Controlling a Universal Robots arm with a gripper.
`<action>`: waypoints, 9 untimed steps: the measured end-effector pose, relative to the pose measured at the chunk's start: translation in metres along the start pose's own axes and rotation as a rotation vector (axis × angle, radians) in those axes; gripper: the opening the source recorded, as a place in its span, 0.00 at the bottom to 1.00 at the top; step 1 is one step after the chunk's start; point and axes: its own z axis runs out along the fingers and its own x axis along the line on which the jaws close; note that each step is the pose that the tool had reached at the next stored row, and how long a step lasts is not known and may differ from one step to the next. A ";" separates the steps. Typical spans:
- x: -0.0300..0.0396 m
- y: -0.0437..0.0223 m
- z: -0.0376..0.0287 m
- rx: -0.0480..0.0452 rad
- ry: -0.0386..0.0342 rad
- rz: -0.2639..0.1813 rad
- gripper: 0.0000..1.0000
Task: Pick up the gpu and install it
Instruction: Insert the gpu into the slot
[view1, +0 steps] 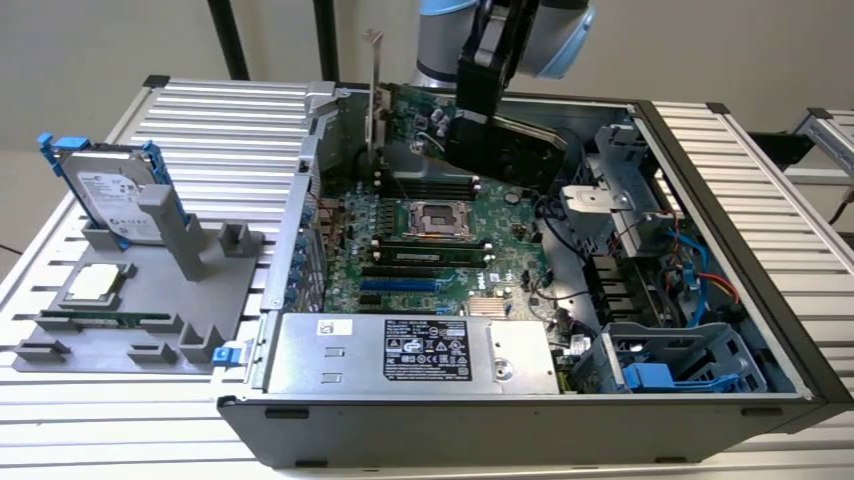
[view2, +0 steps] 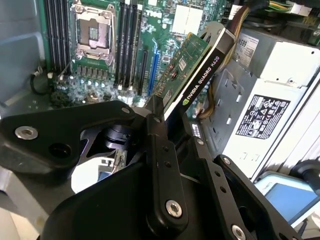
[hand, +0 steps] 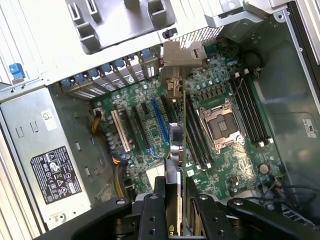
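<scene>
Exterior view: my gripper (view1: 483, 95) was clamped on the one gpu (view1: 514, 150), which hung tilted over the open case (view1: 742, 262), bracket toward the exterior view's left, above the motherboard (view1: 514, 215). One hard drive (view1: 114, 195) stood outside. Second wrist view: the gpu (view2: 192, 60) ran lengthwise straight out from the pinching fingers (view2: 155, 125). First wrist view: edge-on, its long axis lay at a slight angle to the single blue slot (hand: 160, 120), just beside it and, I judged, unseated.
</scene>
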 end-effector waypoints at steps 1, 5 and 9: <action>0.0000 0.0000 0.0000 -0.0001 0.0003 -0.006 0.00; 0.0000 0.0000 -0.0001 -0.0007 0.0017 -0.031 0.00; 0.0000 0.0000 -0.0002 -0.0011 0.0031 -0.056 0.00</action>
